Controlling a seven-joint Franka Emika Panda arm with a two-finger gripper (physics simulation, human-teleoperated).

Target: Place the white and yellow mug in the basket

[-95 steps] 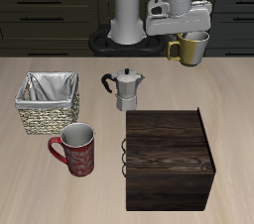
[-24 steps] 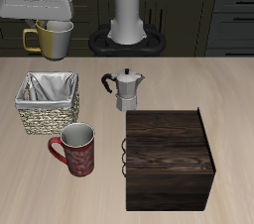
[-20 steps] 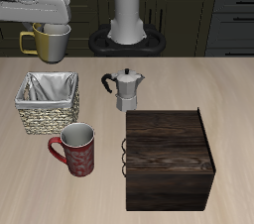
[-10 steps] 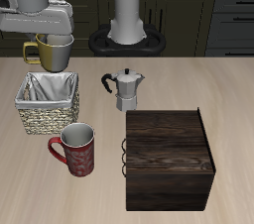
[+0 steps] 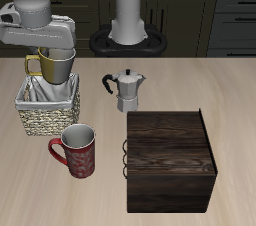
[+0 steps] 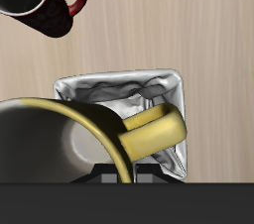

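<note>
The gripper [image 5: 52,50] is clamped on the rim of the white and yellow mug [image 5: 54,66], holding it upright in the air directly over the basket [image 5: 46,118], with the mug's base at about the level of the basket's back rim in the exterior view (whether it touches the lining cannot be told). The wrist view shows the mug [image 6: 69,144] with its handle jutting out over the basket's grey cloth lining [image 6: 134,94]. No writing or label can be read on any object; the red mug [image 5: 76,150] carries only a pattern. That red mug stands just in front of the basket, nearer the table's front edge. The moka pot [image 5: 125,91] stands beside the basket, apart from it, and the dark wooden box [image 5: 170,160] sits nearer the front edge. Bare table [image 5: 225,90] lies open behind the box.
</note>
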